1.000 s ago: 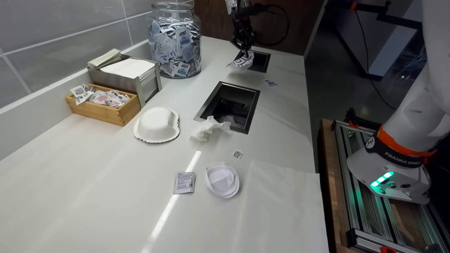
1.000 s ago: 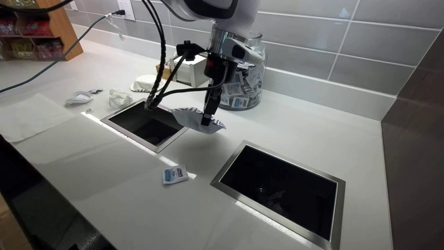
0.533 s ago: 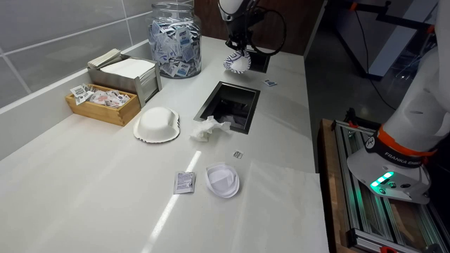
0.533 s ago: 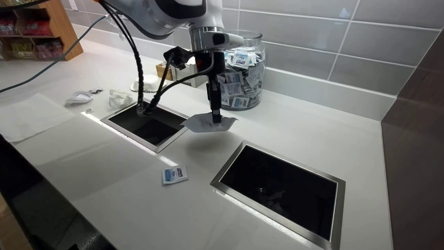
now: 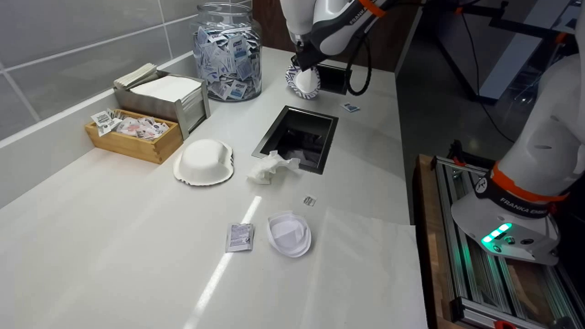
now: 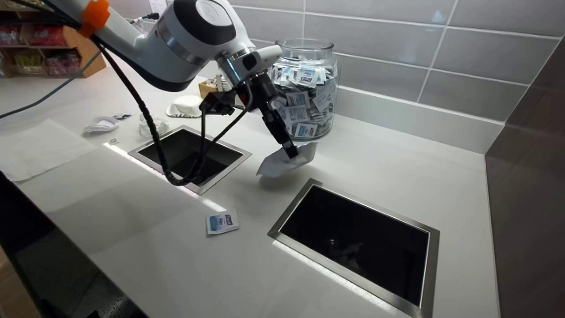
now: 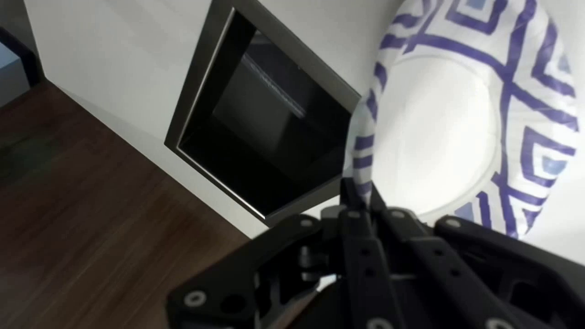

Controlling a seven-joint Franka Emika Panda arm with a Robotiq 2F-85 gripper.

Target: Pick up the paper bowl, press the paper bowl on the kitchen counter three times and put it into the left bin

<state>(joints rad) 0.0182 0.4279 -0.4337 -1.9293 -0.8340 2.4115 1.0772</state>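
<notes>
Wrist view: the gripper [image 7: 361, 194] pinches the paper bowl [image 7: 441, 132] by its patterned rim. In an exterior view, the bowl is tilted over the desk [image 6: 167, 251] between the left cut-out [image 6: 227, 170] and the right cut-out [image 6: 344, 270], desk contact unclear.

White paper bowl [image 7: 457, 123] with purple and blue geometric pattern, white kitchen counter [image 5: 146, 256]

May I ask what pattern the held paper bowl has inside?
The paper bowl has purple geometric lines on white, clearest in the wrist view.
</notes>
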